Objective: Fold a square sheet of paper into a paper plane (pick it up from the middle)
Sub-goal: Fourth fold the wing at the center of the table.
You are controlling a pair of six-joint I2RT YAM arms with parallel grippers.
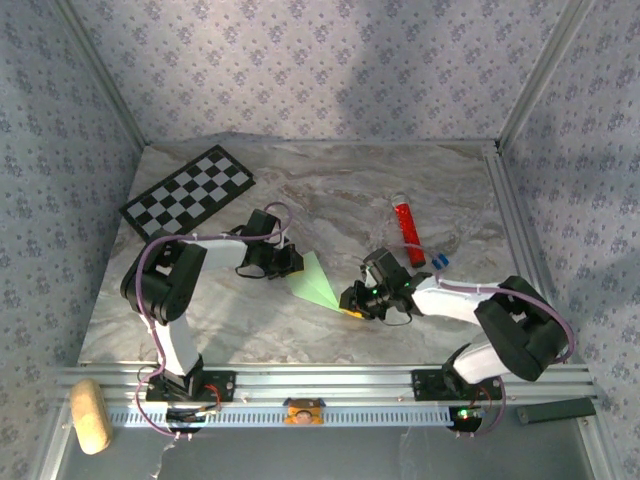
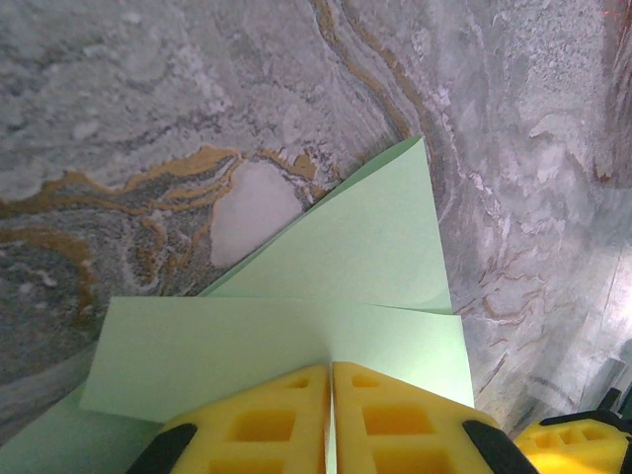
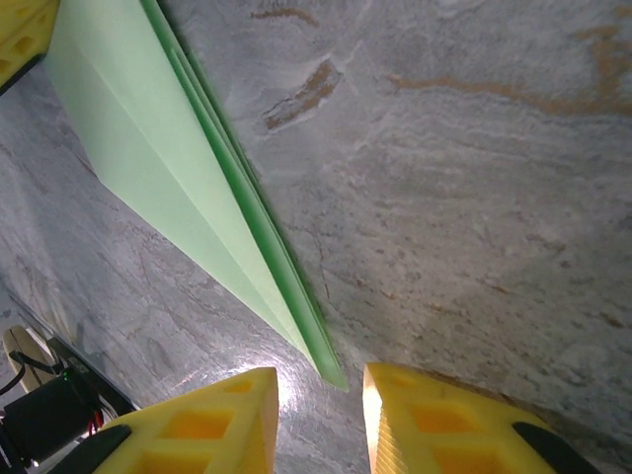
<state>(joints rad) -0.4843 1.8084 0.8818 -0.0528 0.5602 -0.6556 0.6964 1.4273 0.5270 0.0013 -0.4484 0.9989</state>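
Observation:
The light green paper plane (image 1: pixel 315 283) is a slim pointed dart lying across the middle of the marble table. My left gripper (image 1: pixel 293 263) holds its wide rear end. In the left wrist view the yellow pads (image 2: pixel 331 370) press together on the centre fold, and the folded wings (image 2: pixel 286 336) spread out ahead of them. My right gripper (image 1: pixel 350 305) sits at the pointed nose. In the right wrist view its fingers (image 3: pixel 321 380) stand apart on either side of the tip, with the plane (image 3: pixel 178 188) running away to the upper left and clear of both pads.
A red tube (image 1: pixel 405 233) lies at the back right with a small blue item (image 1: pixel 441 260) near it. A checkerboard (image 1: pixel 188 190) lies at the back left. A cork block (image 1: pixel 90 415) rests off the table's front left edge. Metal rails border the right side.

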